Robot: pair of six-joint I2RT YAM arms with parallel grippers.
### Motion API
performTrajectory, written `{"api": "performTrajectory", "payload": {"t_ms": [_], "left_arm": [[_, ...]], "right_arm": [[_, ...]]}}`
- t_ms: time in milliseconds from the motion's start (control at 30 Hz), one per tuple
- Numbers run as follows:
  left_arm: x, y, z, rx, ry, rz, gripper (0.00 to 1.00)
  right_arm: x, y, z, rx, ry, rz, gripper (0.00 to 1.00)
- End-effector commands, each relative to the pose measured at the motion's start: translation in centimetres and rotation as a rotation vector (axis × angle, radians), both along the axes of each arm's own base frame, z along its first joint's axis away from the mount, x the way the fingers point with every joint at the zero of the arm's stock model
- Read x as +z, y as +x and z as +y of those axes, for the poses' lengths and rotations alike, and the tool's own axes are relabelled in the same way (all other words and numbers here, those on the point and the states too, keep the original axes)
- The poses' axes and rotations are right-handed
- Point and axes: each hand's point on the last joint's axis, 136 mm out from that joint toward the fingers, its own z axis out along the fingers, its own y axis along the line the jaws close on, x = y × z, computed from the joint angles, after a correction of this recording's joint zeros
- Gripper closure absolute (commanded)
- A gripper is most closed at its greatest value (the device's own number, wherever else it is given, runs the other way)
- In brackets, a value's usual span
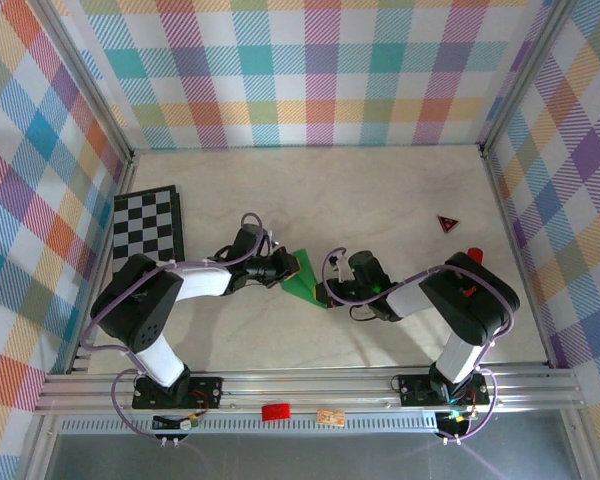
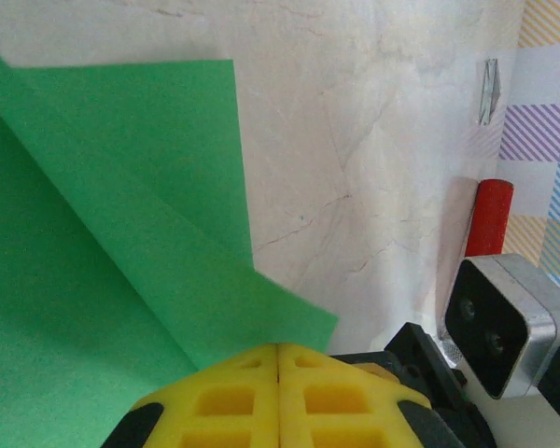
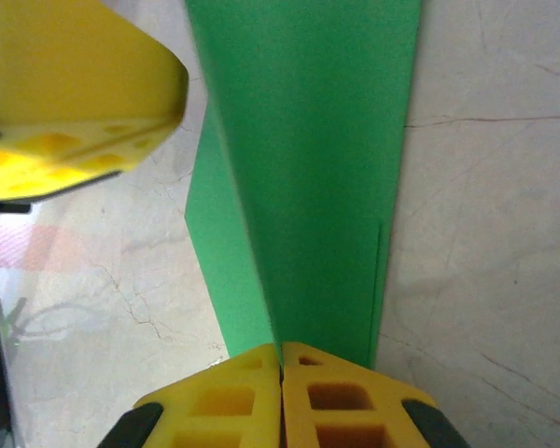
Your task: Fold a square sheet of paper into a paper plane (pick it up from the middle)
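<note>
- While both arms reach inward over the table (image 1: 330, 190), the green paper sheet (image 1: 302, 278) lies between them near its middle, partly folded, one layer lapping over another.
- Left claw (image 2: 278, 355): fingers pressed tight together at the sheet's edge. I cannot tell whether any paper is pinched between them.
- Right claw (image 3: 281, 353): clenched on the sheet, with a raised crease running straight into its tips.
- The chessboard (image 1: 148, 225) lies well off to the left, and the red cylinder (image 1: 474, 257) is well off to the right.

green paper (image 1: 303, 274), black-and-white chessboard (image 1: 148, 223), pastel plaid walls (image 1: 310, 70)
</note>
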Motion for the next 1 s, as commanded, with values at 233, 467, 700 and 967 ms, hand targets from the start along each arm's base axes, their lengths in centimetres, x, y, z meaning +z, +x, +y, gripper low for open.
{"api": "performTrajectory", "payload": {"t_ms": [233,467,700,967], "left_arm": [[-1.0,-0.2,-0.9,-0.007,-0.004,0.008,0.93],[-1.8,0.1,-1.0,0.006,0.013,0.011,0.93],[-2.3,0.2,-0.9,0.016,0.028,0.015,0.93],[-2.0,0.5,-1.1,0.017,0.025,0.007,0.93]], "right_arm": [[-1.4,-1.3,-0.4,0.004,0.021,0.111,0.90],[-1.5,-1.2,-0.5,-0.004,0.036,0.149,0.90],[-1.7,-1.3,-0.4,0.000,0.057,0.198,0.92],[-2.2,-1.2,-0.4,0.004,0.057,0.264,0.93]]}}
